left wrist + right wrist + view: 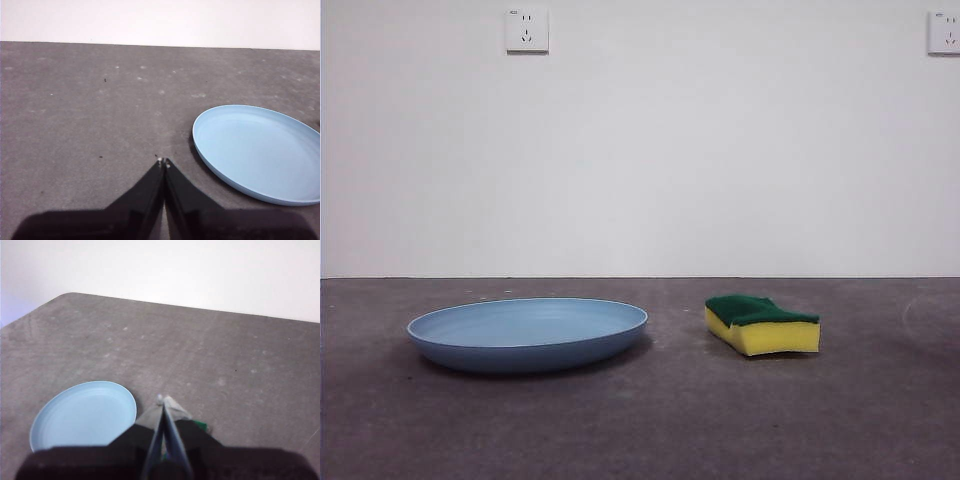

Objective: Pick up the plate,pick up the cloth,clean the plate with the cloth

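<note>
The light blue plate [527, 334] lies flat on the grey table, left of centre in the front view. The yellow sponge with a green scouring layer [763, 324] lies to its right, apart from it. Neither gripper shows in the front view. My left gripper [163, 162] is shut and empty, above the table beside the plate [255, 150]. My right gripper [163, 401] is shut and empty, high above the table; the plate [82, 416] shows beside it and a small green bit of the sponge [201, 425] peeks out behind its jaws.
The grey table [640, 430] runs back to a white wall. Two wall sockets [527, 29] sit high on the wall, one at the far right [944, 32]. The table's far corner shows in the right wrist view [70, 294].
</note>
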{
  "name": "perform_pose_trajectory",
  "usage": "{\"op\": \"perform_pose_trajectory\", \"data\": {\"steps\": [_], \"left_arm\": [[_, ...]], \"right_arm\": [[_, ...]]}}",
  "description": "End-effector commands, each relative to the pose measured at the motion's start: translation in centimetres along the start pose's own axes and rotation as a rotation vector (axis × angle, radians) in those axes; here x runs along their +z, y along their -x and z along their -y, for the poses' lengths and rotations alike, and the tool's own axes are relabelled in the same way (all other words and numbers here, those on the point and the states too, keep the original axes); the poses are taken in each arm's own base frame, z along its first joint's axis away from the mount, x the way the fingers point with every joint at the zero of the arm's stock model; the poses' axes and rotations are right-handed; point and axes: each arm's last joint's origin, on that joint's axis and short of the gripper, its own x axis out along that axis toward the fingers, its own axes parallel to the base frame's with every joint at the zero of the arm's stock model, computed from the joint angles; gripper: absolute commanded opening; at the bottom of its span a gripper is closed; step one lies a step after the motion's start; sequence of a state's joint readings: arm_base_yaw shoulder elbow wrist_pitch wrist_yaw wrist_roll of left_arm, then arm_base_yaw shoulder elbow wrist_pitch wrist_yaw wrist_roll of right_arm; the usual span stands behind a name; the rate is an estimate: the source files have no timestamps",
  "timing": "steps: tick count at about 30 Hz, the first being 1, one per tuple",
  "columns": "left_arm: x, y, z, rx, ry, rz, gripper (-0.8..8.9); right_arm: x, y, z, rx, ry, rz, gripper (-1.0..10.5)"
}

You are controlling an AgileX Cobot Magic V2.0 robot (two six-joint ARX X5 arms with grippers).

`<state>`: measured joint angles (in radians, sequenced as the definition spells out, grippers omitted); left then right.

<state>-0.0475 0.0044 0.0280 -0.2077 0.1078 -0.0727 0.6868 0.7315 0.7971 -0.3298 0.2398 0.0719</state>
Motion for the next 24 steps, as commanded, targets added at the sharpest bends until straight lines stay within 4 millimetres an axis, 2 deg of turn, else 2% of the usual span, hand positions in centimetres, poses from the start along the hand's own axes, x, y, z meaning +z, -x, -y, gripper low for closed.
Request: {"op": "perform_pose_trajectory", "data": {"steps": [1, 5, 8, 16, 24], "left_arm": [[-0.4, -0.1, -0.1, 0.004, 0.011, -0.009, -0.03], [-0.4, -0.1, -0.1, 0.005, 0.011, -0.009, -0.03], [-0.4, -0.1, -0.1, 0.005, 0.011, -0.009, -0.03], [-0.4, -0.1, -0.1, 0.005, 0.011, -0.009, -0.03], [-0.4, -0.1, -0.1, 0.005, 0.011, -0.01, -0.03]], "right_arm": [[-0.2, 0.2, 0.2, -0.015, 0.107, -0.001, 0.0], [-0.3, 0.7, 1.7, -0.09, 0.136, 0.001, 0.0], [-1.3, 1.0, 3.5, -0.202, 0.089, -0.004, 0.0], [-7.0, 2.5, 6.8, -0.258, -0.01, 0.081, 0.0], [-13.2, 2.4, 7.1, -0.322, -0.058, 0.12, 0.0]]}}
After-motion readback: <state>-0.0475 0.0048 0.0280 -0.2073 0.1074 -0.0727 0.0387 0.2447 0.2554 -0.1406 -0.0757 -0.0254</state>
